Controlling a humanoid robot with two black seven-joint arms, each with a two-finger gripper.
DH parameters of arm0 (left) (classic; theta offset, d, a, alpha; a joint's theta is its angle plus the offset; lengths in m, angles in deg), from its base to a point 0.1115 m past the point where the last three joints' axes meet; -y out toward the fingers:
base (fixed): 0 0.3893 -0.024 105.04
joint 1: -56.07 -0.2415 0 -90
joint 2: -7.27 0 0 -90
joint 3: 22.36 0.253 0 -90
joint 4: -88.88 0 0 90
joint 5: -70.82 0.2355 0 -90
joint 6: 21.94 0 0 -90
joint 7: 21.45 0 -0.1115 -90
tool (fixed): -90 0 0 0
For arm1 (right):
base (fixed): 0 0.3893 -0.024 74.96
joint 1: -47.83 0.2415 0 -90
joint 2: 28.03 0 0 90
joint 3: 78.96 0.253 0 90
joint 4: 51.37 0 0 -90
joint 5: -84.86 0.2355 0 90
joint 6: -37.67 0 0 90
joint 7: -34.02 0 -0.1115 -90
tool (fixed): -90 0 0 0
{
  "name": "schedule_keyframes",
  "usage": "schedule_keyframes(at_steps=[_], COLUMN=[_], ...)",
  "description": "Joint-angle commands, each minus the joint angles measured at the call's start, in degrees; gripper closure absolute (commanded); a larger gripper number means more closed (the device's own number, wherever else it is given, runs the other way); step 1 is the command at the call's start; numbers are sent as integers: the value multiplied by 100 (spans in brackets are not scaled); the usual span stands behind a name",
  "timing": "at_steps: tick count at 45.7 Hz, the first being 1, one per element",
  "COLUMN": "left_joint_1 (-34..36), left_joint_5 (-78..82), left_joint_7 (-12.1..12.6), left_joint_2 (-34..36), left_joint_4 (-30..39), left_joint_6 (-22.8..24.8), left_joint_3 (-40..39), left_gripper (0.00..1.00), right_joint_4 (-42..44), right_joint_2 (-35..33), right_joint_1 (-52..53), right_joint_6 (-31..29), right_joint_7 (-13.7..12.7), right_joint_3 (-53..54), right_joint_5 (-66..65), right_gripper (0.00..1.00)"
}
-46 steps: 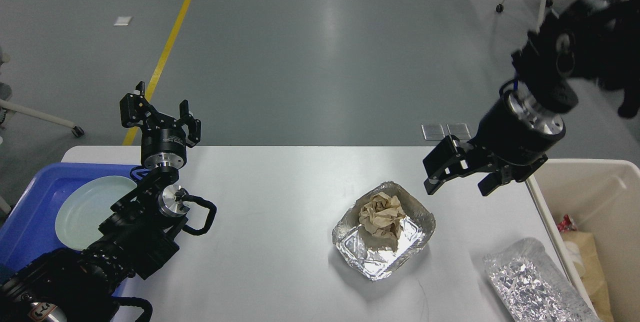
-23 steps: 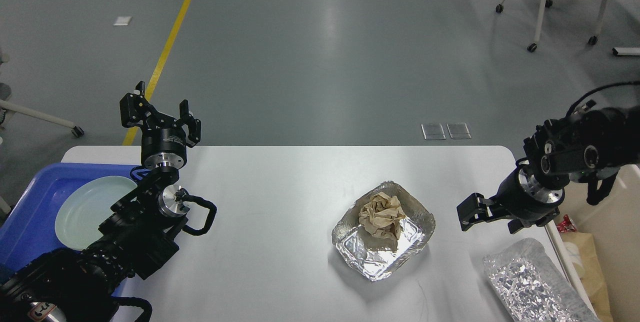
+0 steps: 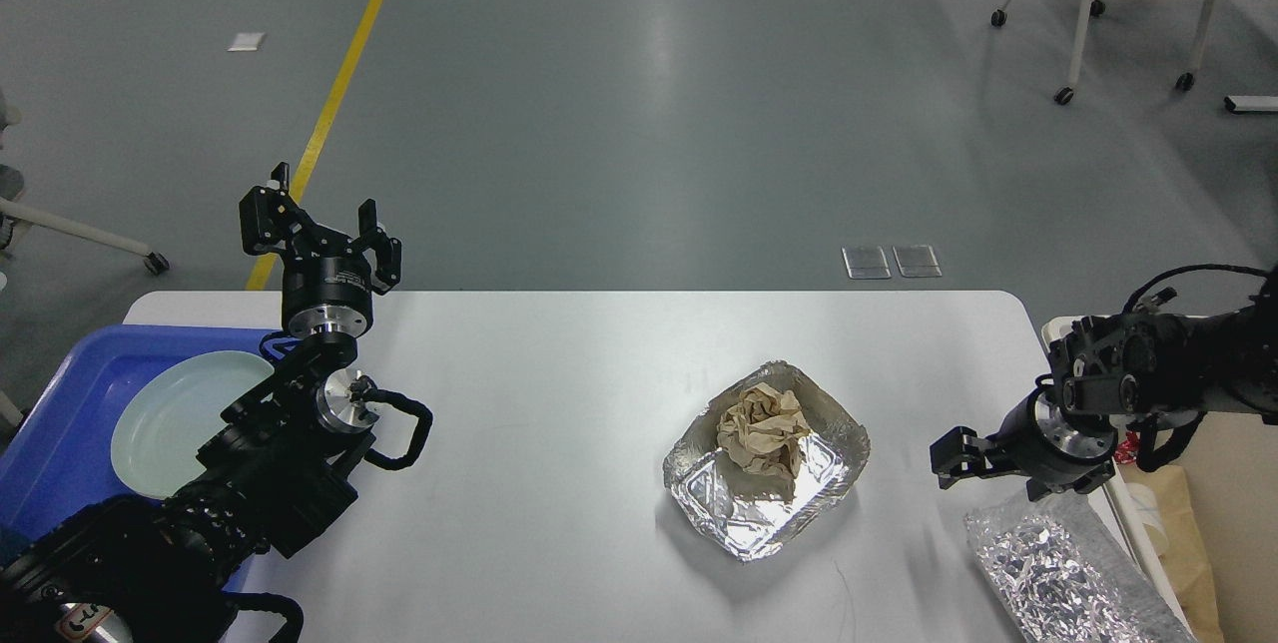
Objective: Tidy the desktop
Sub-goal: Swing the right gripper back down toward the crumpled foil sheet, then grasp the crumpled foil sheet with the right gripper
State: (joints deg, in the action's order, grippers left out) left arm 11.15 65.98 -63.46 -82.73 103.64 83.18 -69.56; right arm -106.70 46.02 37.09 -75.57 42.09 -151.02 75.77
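The white desktop (image 3: pixel 559 393) holds a square foil tray (image 3: pixel 739 518) with a ball of crumpled brown paper (image 3: pixel 764 428) in it, right of centre. A long crinkled foil pack (image 3: pixel 1058 573) lies at the near right corner. My right gripper (image 3: pixel 995 471) hangs low just above the far end of that pack, right of the foil tray, open and holding nothing. Over the table's far left edge, my left gripper (image 3: pixel 319 229) points level toward the far side and stands open and empty.
A blue tray (image 3: pixel 60 423) at the left edge carries a pale green plate (image 3: pixel 170 418). A cream bin (image 3: pixel 1233 523) with paper rubbish stands off the table's right edge. Chairs on castors stand on the grey floor behind.
My right arm has swung down and toward the near right, from high over the far right corner to just above the foil pack. The left arm has not moved.
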Motion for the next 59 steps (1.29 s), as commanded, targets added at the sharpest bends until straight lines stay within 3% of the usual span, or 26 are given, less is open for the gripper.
schedule_keyframes(at_steps=[1,7,26,30,34,40,59], left_joint_1=[0,0,0,0,0,0,0], left_joint_5=[0,0,0,0,0,0,0], left_joint_7=[0,0,0,0,0,0,0], left_joint_2=[0,0,0,0,0,0,0], left_joint_4=[0,0,0,0,0,0,0], left_joint_6=[0,0,0,0,0,0,0], left_joint_3=[0,0,0,0,0,0,0], left_gripper=[0,0,0,0,0,0,0], right_joint_4=[145,250,716,716,716,716,681], right_joint_2=[-31,-22,-40,-40,-66,-66,-84], right_joint_1=[-130,-297,-939,-948,-948,-948,-834], right_joint_6=[-14,-14,74,65,56,56,-49], right_joint_7=[-183,-420,-429,-429,-429,-438,-429], right_joint_3=[52,184,184,175,166,78,34], right_joint_5=[644,899,1673,1647,1629,1603,1462], right_gripper=[3,3,9,25,61,99,100])
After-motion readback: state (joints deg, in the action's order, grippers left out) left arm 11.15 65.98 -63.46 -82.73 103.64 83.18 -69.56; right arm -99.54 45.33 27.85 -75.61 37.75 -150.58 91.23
